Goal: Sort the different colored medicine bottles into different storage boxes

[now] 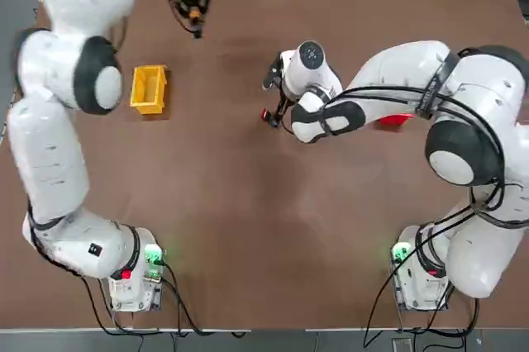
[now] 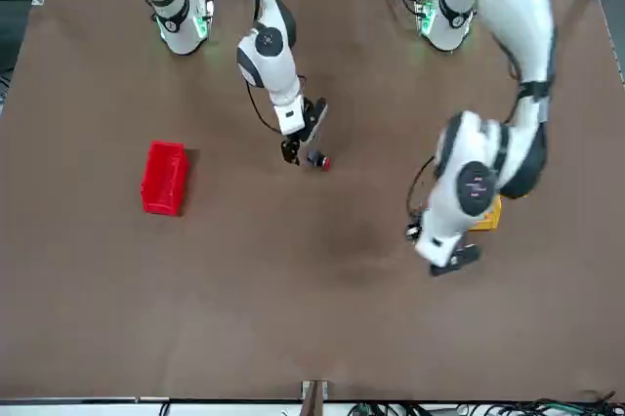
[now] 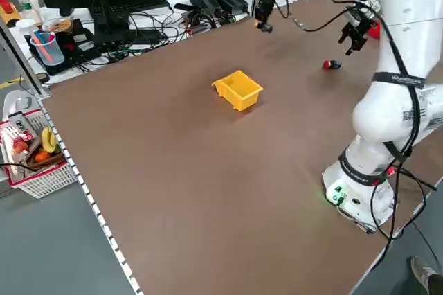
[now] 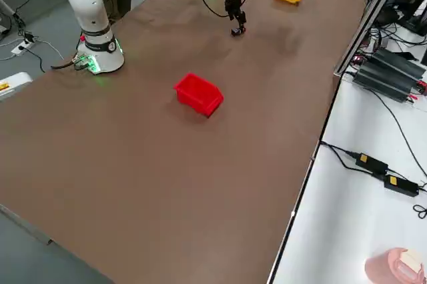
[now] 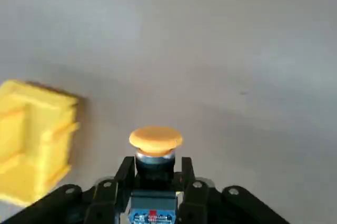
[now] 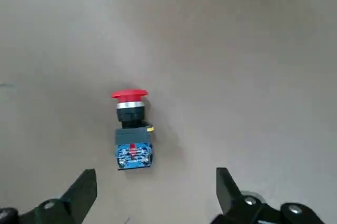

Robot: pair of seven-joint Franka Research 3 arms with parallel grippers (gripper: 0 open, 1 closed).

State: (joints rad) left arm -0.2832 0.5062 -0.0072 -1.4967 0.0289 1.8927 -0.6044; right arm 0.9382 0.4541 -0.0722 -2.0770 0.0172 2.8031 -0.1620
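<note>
The yellow-capped push button [image 5: 155,153] sits closest to the lens in the left wrist view, pinched at its dark body by the left end effector [image 5: 156,182] and held above the worktop [image 1: 248,228] – the yellow box [image 1: 149,88] lies near it, apart from the fingers. In the top view that end effector [image 1: 195,17] hangs beyond the yellow box, toward the far edge. The red-capped push button [image 6: 131,129] lies on its side on the bare worktop, mid-table, with the right end effector [image 6: 155,195] just over it, fingers spread wide – not touching it. The red box [image 2: 164,177] stands well apart on the robot's right side.
</note>
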